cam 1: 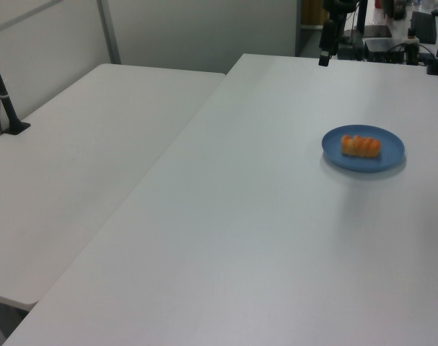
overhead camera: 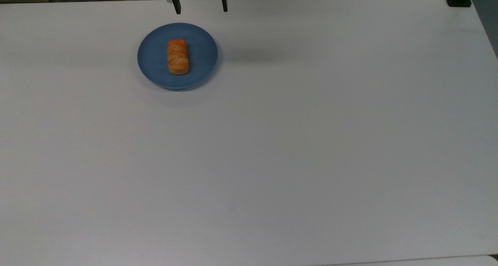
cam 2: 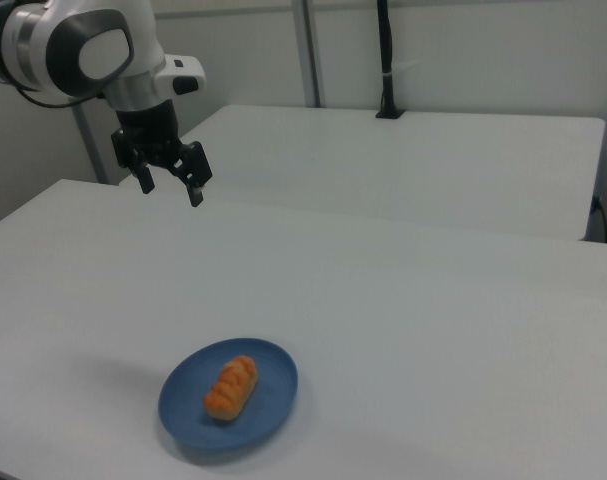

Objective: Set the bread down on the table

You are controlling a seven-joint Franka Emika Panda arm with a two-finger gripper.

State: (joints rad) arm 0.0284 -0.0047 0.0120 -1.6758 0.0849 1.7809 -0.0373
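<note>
The bread [overhead camera: 178, 56] is seen lying flat on a round blue plate [overhead camera: 202, 60], roughly at the plate's middle, with its long axis pointed toward the table's far edge in the top view. In the right view the bread [cam 2: 230, 387] is shown as a golden-orange loaf with a ridged, twisted crust, resting on the plate [cam 2: 273, 385]; in the left view the bread [cam 1: 361, 145] and plate [cam 1: 393, 148] are found near the table's right edge. The plate is set on the table [overhead camera: 272, 141], a plain white top, near the far edge and toward the far left corner in the top view. The table's surface [cam 2: 433, 290] is also seen in the right view, and [cam 1: 240, 216] in the left view.

The gripper [overhead camera: 201, 7] is held in the air above the table's far edge, just beyond the plate and apart from it. Its two fingers are spread wide, and nothing is held between them. In the right view the gripper [cam 2: 169, 187] is seen hanging from the white arm [cam 2: 78, 50], well above the table.

A second white table [cam 1: 74, 166] stands alongside.
</note>
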